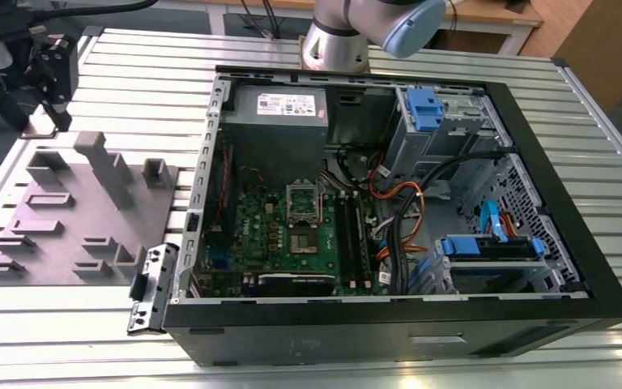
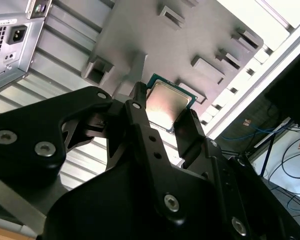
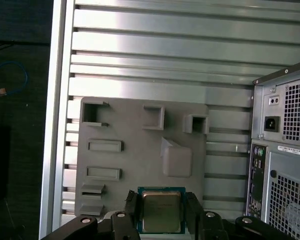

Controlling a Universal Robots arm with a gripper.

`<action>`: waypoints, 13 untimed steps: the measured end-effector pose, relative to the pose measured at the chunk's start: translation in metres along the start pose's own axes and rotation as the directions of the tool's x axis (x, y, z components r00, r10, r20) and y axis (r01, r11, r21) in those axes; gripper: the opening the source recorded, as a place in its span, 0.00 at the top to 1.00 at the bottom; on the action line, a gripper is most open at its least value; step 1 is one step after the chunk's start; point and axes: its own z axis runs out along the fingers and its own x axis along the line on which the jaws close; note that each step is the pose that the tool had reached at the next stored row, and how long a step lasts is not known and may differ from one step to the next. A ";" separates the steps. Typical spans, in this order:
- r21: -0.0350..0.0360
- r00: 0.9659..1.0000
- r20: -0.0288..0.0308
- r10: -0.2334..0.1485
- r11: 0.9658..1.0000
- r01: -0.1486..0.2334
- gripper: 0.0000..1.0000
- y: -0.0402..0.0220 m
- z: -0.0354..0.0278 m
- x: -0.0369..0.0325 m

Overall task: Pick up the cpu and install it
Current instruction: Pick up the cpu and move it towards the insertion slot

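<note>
legible text on the motherboard: "DELL"

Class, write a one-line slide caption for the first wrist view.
Gripper, jaws closed on the cpu, over the grey fixture plate.

Gripper [image 2: 164,106] fingers [image 3: 192,212] tight around the cpu [image 3: 161,207].

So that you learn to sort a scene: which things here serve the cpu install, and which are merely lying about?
For the job: cpu, held in the hand; socket; board.
Lying about: grey plate; power supply; cables; blue latch.
</note>
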 end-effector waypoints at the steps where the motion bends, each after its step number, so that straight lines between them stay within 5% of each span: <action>1: 0.000 1.000 0.000 0.000 1.000 0.000 0.53 -0.0001 0.0000 -0.0020; 13: 0.000 1.000 0.000 0.000 1.000 0.000 0.53 -0.0014 0.0003 -0.0282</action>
